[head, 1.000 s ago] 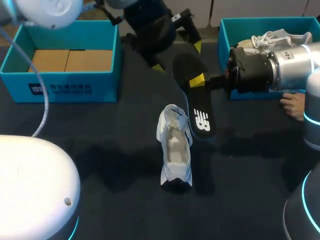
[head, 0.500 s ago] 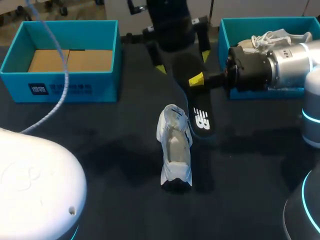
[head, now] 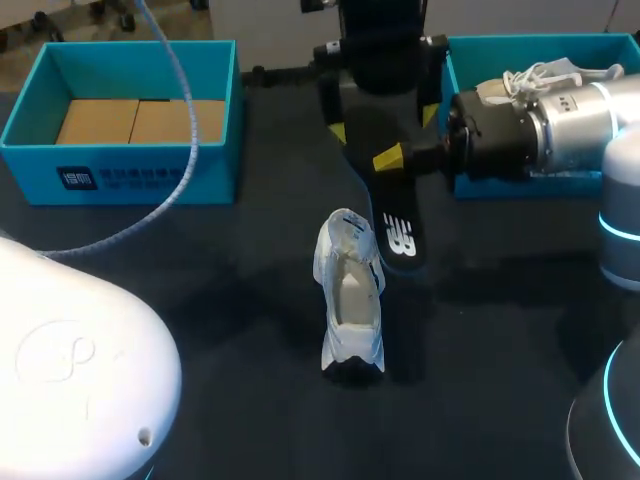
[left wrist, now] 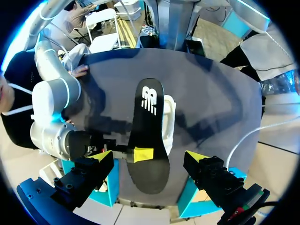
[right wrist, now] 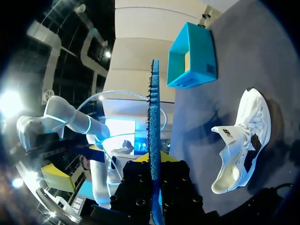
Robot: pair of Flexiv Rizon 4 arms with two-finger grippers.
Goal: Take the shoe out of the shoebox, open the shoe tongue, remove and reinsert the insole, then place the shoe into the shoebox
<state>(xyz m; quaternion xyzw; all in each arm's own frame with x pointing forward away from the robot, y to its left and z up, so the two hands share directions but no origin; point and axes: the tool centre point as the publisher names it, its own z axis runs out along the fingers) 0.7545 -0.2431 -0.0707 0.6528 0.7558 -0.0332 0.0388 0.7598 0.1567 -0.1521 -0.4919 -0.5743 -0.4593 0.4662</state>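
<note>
Item 1, insole: black, printed face up. It is hanging tilted over the table, its lower end just beside the shoe's collar; I cannot tell whether the two are touching. In the right wrist view I am seeing it edge-on only.

Item 2, right gripper: it is clamping the insole from both sides near the toe end. Only one yellow tip is showing in the head view.

Item 3, left gripper: its fingers are standing wide apart above the insole, one on each side, touching nothing. In the head view its body is ending just short of the insole's far end.

Item 4, shoe: white, lying mid-table outside both boxes, opening up. Its inside is pale and easy to make out.

Item 5, left shoebox: blue, with a brown cardboard floor showing.

Item 6, right shoebox: blue, with the right arm largely hiding it; white laces of a second shoe are peeking out.
</note>
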